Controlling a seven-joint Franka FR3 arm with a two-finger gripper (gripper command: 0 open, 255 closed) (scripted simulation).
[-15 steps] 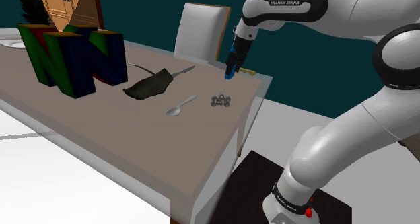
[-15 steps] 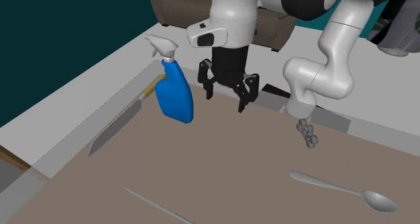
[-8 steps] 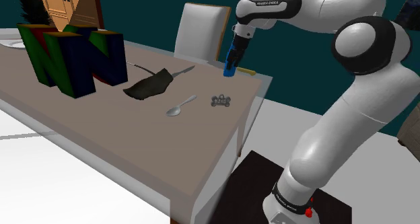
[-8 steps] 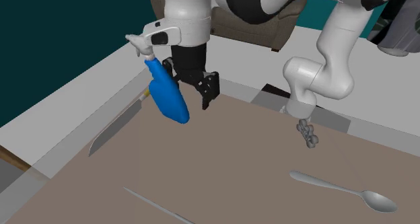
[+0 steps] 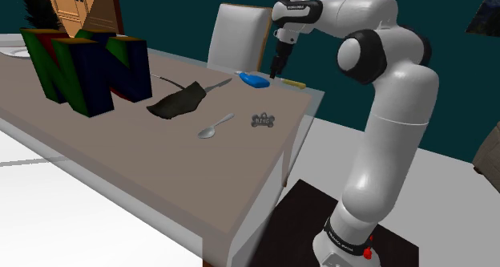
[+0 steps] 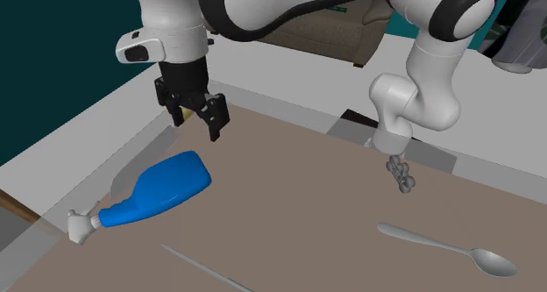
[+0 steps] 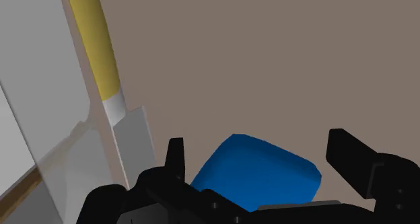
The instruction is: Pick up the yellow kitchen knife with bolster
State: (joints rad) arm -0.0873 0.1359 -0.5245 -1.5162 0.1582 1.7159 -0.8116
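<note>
two fingers point(image 7: 176, 155) apart; knife point(image 7: 99, 54) beside bottle point(image 7: 259, 169)

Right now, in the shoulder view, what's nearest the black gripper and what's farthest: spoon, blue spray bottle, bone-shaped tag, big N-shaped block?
From the gripper:
1. blue spray bottle, lying right beside it.
2. bone-shaped tag, lower in this view.
3. spoon, left of the tag in this view.
4. N-shaped block, far at the view's left.
</note>
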